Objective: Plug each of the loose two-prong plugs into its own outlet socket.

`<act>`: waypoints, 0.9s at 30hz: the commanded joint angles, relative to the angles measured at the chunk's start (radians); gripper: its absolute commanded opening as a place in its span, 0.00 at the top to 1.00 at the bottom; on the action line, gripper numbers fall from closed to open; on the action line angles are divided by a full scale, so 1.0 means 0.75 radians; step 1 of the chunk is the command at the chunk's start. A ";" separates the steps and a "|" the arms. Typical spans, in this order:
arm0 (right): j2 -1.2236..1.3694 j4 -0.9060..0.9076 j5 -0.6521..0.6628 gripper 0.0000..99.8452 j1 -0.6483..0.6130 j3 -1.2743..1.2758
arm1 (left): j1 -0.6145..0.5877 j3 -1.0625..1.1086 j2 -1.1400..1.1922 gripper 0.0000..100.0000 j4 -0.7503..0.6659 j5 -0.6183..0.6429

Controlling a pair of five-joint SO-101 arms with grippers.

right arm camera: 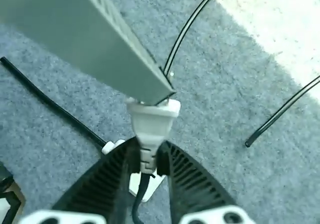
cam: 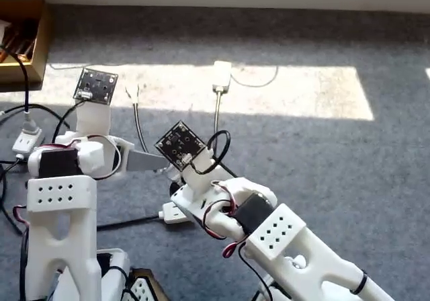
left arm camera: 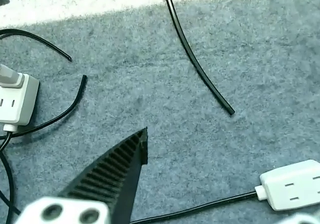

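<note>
The white two-prong plug on its black cord is pinched by its narrow neck in the right hand. It is held above the grey carpet, near the middle of the high view. Its long axis runs along the hand, broad end leading toward about 10 o'clock. The prongs are hidden, so I cannot tell how they are turned.

The white outlet socket block, which I take to be its target, lies on the carpet at 6 o'clock of the held plug. It sits close under the right arm, its long axis running roughly 9 to 3 o'clock. So the plug seems to point away from the socket. I'd judge it must be drawn back and tipped down to meet the slots.

The left hand comes in from 9 o'clock, its grey tip just over the plug's broad end. Whether it is spread or pressed together I cannot tell. Farther out at 9 o'clock, a second white socket already carries a plug.
</note>
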 commanded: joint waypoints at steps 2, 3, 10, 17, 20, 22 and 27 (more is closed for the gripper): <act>-0.042 0.118 0.000 1.00 -0.030 -0.154 | -0.013 0.003 -0.007 0.47 -0.037 0.008; -0.042 0.159 0.006 1.00 -0.028 -0.189 | -0.013 0.003 -0.009 0.47 -0.037 0.008; -0.040 0.404 0.082 1.00 -0.026 -0.490 | -0.013 0.005 -0.011 0.47 -0.037 0.008; -0.028 0.406 0.082 1.00 -0.021 -0.560 | -0.007 0.058 -0.013 0.47 -0.041 0.008; -0.028 0.408 0.082 1.00 -0.021 -0.525 | -0.028 0.095 -0.013 0.47 -0.123 0.008; -0.028 0.410 0.082 1.00 -0.021 -0.480 | -0.075 0.103 -0.011 0.47 -0.164 0.006; -0.028 0.420 0.084 1.00 0.021 -0.267 | -0.206 0.099 -0.013 0.47 -0.194 0.002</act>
